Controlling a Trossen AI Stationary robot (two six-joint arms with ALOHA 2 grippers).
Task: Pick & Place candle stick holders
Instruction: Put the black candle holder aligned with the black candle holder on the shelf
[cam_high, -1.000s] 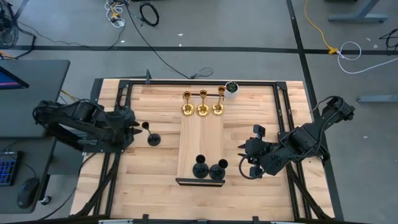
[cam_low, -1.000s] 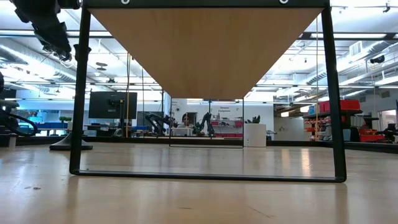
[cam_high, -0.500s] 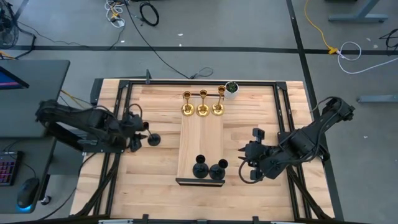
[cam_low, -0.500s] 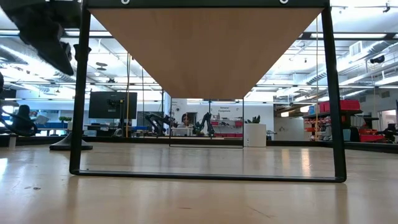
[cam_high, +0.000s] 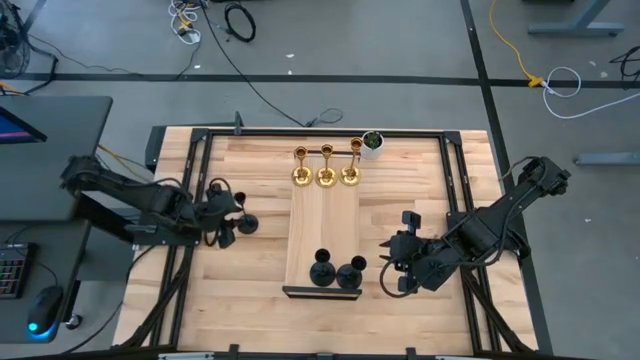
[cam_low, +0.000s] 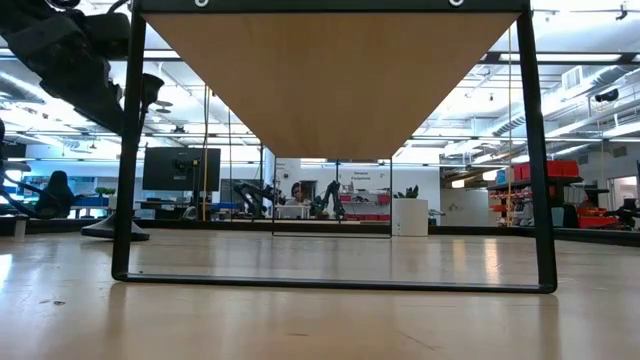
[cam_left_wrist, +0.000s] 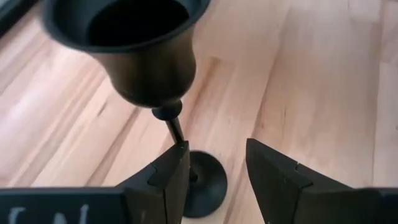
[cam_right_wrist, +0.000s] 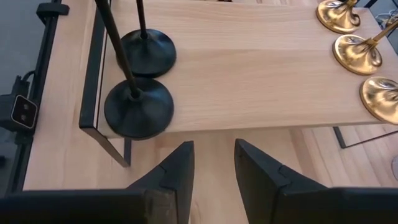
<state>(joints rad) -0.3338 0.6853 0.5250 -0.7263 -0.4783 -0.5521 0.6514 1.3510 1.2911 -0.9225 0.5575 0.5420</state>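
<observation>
A matte black candle stick holder (cam_high: 245, 222) stands upright on its round base on the table, left of the raised board. My left gripper (cam_high: 230, 214) is open, its fingers just short of the holder's thin stem (cam_left_wrist: 176, 130), below the cup (cam_left_wrist: 124, 37) and above the base (cam_left_wrist: 205, 183). Two more black holders (cam_high: 322, 270) (cam_high: 350, 272) stand at the board's near end and three gold holders (cam_high: 326, 176) at its far end. My right gripper (cam_high: 392, 270) is open and empty, right of the board's near end. My left gripper comes slanting down from the table's left side, its fingers toward the black holder's stem. One fingertip (cam_left_wrist: 177, 155) lies right beside the stem. I cannot tell whether it touches. The holder stands upright on the table.
The raised light wood board (cam_high: 325, 225) on a black frame (cam_right_wrist: 93, 93) runs down the table's middle. A small white pot with a green plant (cam_high: 372, 143) stands at the far edge beside the gold holders. Bare table lies near both grippers.
My left gripper has moved toward the table's right, up to the lone black holder, so that its open fingers now stand close to the stem. My right gripper has drifted a little toward the near edge.
</observation>
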